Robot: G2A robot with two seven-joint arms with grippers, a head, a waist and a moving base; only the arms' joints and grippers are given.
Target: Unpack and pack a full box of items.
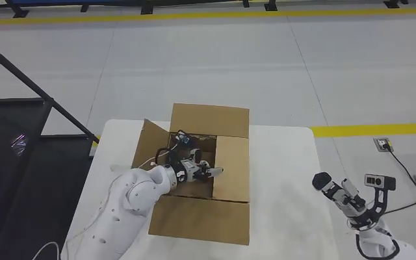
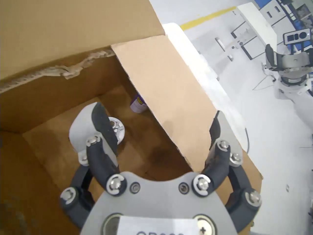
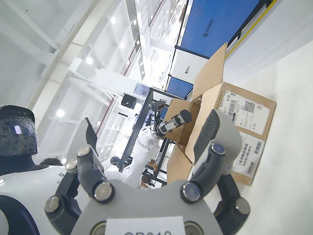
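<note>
**Cardboard box** point(image 1: 199, 218): centre of the top frame, on the white table point(image 1: 286, 195). The flaps are open, and one side flap point(image 2: 168, 94) leans in over the mouth.

**Contents, left wrist view:**
- Small purple-and-white container point(image 2: 137, 103), deep in a corner and partly under the leaning flap.
- White round piece point(image 2: 119, 129) on the box floor, partly behind a finger.

**Handling (judged):** both items look light, rigid and smooth, so probably slippery. Grip each across its body from above.

**Left gripper** point(image 2: 157, 113): in the box mouth, jaws spread wide, nothing between them.

**Right gripper** point(image 1: 331, 185): lower right of the top frame, well apart from the box, jaws spread and empty.

**Edges and room:**
- The flap's cut edge sits close by one finger and could snag it; corrugated card gives a little.
- The container's corner is cramped.
- Freer room lies toward the box's middle.
</note>
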